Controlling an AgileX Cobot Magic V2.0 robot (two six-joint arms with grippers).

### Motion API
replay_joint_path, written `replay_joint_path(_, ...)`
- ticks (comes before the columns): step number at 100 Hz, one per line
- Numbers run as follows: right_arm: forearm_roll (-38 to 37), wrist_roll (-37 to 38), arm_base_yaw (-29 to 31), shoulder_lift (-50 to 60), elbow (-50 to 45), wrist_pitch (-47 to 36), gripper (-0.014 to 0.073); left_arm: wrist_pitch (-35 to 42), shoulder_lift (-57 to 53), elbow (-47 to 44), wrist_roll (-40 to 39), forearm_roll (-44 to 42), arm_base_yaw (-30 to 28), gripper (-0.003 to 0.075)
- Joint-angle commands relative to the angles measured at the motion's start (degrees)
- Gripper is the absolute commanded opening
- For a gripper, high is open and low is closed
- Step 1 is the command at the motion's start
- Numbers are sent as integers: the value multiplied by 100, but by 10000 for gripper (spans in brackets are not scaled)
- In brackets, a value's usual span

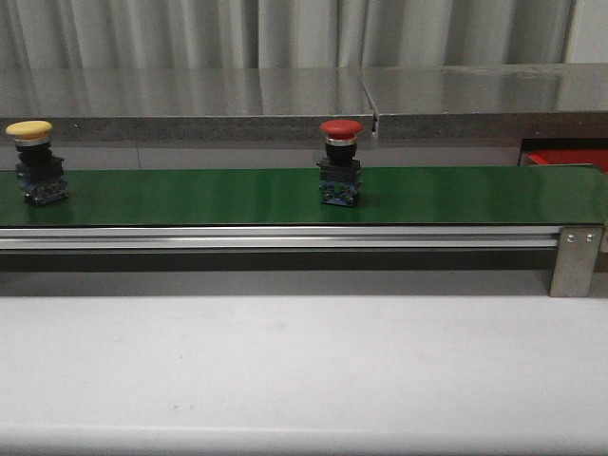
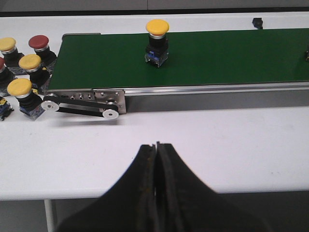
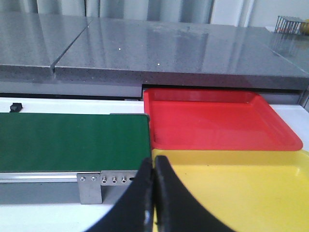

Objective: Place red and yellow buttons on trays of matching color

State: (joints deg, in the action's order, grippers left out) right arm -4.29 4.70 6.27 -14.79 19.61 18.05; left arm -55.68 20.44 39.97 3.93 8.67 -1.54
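Note:
A red button (image 1: 340, 161) stands upright near the middle of the green belt (image 1: 456, 195). A yellow button (image 1: 34, 161) stands on the belt at its far left; the left wrist view shows the same yellow button (image 2: 157, 41) on the belt. At the belt's right end lie a red tray (image 3: 217, 121) and, nearer, a yellow tray (image 3: 251, 193), both with nothing on them. My left gripper (image 2: 156, 146) is shut and holds nothing, over the white table short of the belt. My right gripper (image 3: 153, 162) is shut and holds nothing, at the yellow tray's corner beside the belt end.
Several spare red and yellow buttons (image 2: 24, 67) stand on the white table (image 2: 231, 140) beyond the belt's left end. A grey stone counter (image 1: 285, 95) runs behind the belt. Metal brackets (image 1: 575, 258) cap the belt ends. A small black part (image 2: 257, 21) lies behind the belt.

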Motion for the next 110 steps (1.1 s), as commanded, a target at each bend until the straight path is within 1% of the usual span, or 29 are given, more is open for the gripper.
replay_joint_path(1, -73, -25, -12, -551, 540, -253, -74, 379, 60, 146, -16, 58, 36, -20)
replay_joint_path(21, -43, -31, -324, -1807, 1477, 256, -74, 379, 60, 146, -16, 58, 36, -20)
replay_joint_path(40, 118, -31, -899, -2947, 2362, 788, -74, 379, 60, 146, -16, 58, 36, -20)
replay_joint_path(49, 160, -31, -1216, -3460, 2777, 1085, -53, 379, 60, 146, -16, 58, 36, -20)
replay_joint_path(54, 168, -31, -1385, -3735, 2992, 1205, -10, 379, 60, 146, -16, 58, 36, -20)
replay_joint_path(59, 172, -31, -1575, -3991, 3201, 1288, 62, 379, 60, 146, -16, 58, 36, -20)
replay_joint_path(64, 175, -31, -1732, -4234, 3396, 1327, 180, 379, 60, 146, -16, 58, 36, -20)
replay_joint_path(66, 175, -31, -1793, -4333, 3476, 1337, 213, 379, 60, 146, -16, 58, 36, -20)
replay_joint_path(71, 179, -31, -1914, -4564, 3663, 1350, 347, 379, 60, 146, -16, 58, 36, -20)
replay_joint_path(73, 179, -31, -1957, -4663, 3744, 1371, 380, 379, 60, 146, -16, 58, 36, -20)
replay_joint_path(76, 181, -31, -2010, -4792, 3850, 1388, 453, 379, 60, 146, -16, 58, 36, -20)
replay_joint_path(83, 186, -31, -2101, -5106, 4103, 1470, 554, 379, 60, 146, -16, 58, 36, -20)
replay_joint_path(90, 203, -31, -2155, -5410, 4384, 1628, 588, 379, 60, 146, -16, 58, 36, -20)
replay_joint_path(102, 262, -37, -2175, -5933, 4948, 2015, 587, 379, 60, 146, -16, 58, 36, -20)
replay_joint_path(110, 275, -68, -2175, -6242, 5407, 2436, 587, 379, 60, 146, -16, 58, 36, -20)
